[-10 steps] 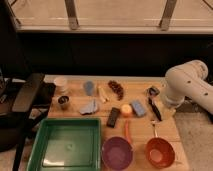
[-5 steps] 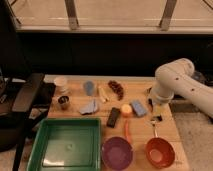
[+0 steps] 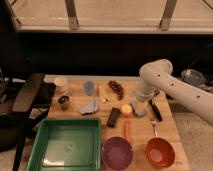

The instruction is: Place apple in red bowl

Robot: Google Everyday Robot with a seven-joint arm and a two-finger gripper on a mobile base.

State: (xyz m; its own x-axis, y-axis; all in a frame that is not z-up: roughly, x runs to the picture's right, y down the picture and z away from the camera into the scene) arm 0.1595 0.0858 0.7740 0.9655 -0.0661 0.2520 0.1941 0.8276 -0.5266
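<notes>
Change: claw (image 3: 138, 106) has swung in, now just right of the apple (image 3: 126, 109).
Claw state: cannot tell.
Apple: on the worktop (image 3: 167, 126).
Red bowl (image 3: 149, 150): near-right of apple, empty.
Meaning: probably coming down for the pick.

Yellow-orange apple (image 3: 126, 109), red bowl (image 3: 160, 153) — shiny orange-red, purple bowl (image 3: 117, 153), green tray (image 3: 65, 146), orange carrot (image 3: 128, 131), white-armed gripper (image 3: 136, 106) beside the apple

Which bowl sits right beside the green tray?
The purple bowl; the red bowl lies farther right. The gripper hovers by the apple.
</notes>
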